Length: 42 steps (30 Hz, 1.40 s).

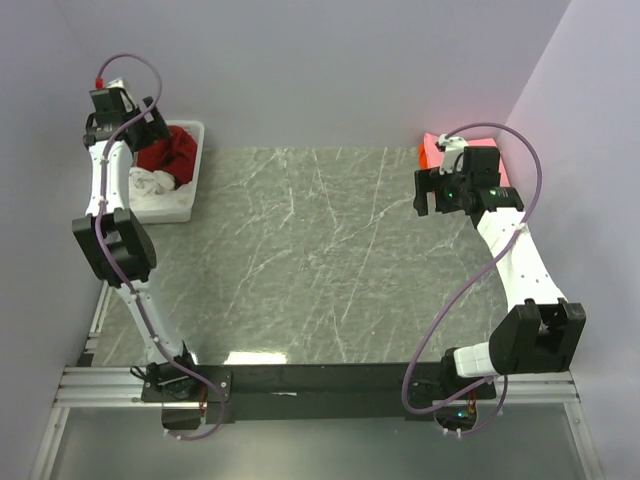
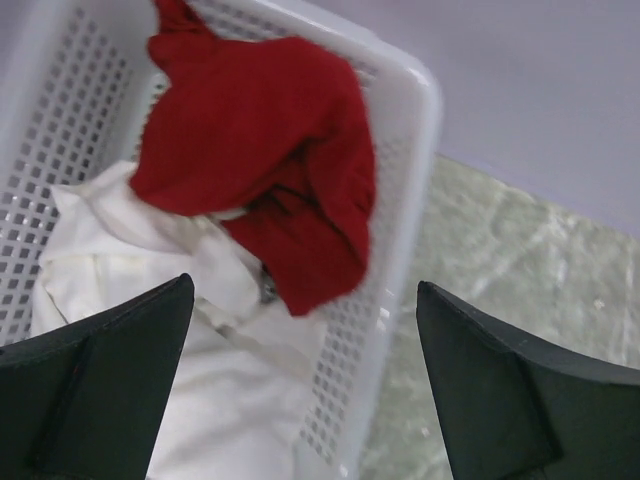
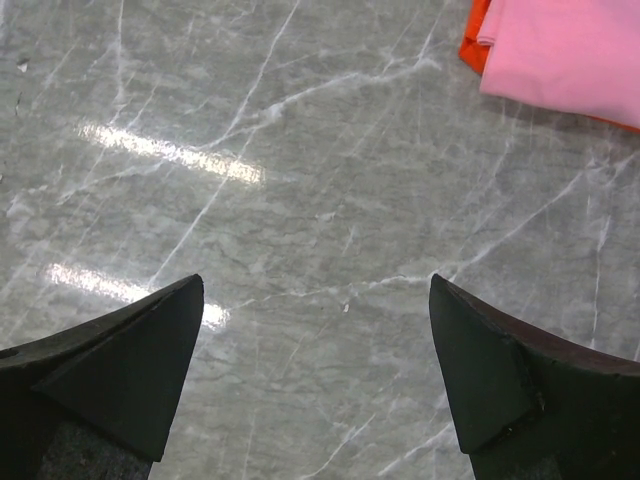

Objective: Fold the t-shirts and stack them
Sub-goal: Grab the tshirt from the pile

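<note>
A crumpled deep red t-shirt (image 2: 270,160) lies on top of a white t-shirt (image 2: 190,360) inside the white lattice basket (image 2: 400,120) at the table's far left (image 1: 190,175). My left gripper (image 2: 305,290) hangs above the basket, open, nothing between its fingers. In the top view the red t-shirt (image 1: 170,150) shows beside the left wrist. At the far right corner a folded pink t-shirt (image 3: 570,50) rests on an orange t-shirt (image 3: 472,40). My right gripper (image 3: 315,285) is open over bare table, short of that stack (image 1: 430,150).
The grey marbled table (image 1: 310,250) spreads between the two arms. Lilac walls close in the back and both sides. A metal rail (image 1: 300,385) with the arm bases runs along the near edge.
</note>
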### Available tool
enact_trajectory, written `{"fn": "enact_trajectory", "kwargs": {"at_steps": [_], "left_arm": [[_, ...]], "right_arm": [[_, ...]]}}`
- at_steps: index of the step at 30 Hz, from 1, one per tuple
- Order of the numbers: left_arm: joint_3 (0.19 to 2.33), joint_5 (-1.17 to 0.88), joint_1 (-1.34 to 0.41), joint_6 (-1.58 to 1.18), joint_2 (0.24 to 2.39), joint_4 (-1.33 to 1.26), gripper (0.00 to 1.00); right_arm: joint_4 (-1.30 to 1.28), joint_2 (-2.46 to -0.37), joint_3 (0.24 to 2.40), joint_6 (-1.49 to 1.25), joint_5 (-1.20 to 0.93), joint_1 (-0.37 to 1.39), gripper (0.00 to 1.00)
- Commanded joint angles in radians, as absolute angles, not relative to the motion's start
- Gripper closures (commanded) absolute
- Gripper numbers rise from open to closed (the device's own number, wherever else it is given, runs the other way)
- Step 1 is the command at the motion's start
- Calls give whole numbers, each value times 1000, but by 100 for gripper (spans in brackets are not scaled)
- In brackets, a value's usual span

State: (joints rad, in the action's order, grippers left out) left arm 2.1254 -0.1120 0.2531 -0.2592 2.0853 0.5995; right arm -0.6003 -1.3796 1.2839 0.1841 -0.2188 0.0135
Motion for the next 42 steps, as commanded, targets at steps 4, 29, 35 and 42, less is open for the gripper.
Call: {"fn": "enact_trajectory", "kwargs": {"at_steps": [4,29,35,42], "left_arm": [[2149,-95,314,-287,2170,371,1],[2278,-367,330,-221,2389,84,100],[2275,-408,331,-207,2226,34,100],[2218,-554,310,-327,2005,32,100]], "right_arm": [[-594,-1364,1308,196,-229,17,0],[-653,-1447,1365,241,-198,17,0],[-646,-1419,1379,219,-209,18,0],[-601,-1345,1338,183,-235,17,0]]}}
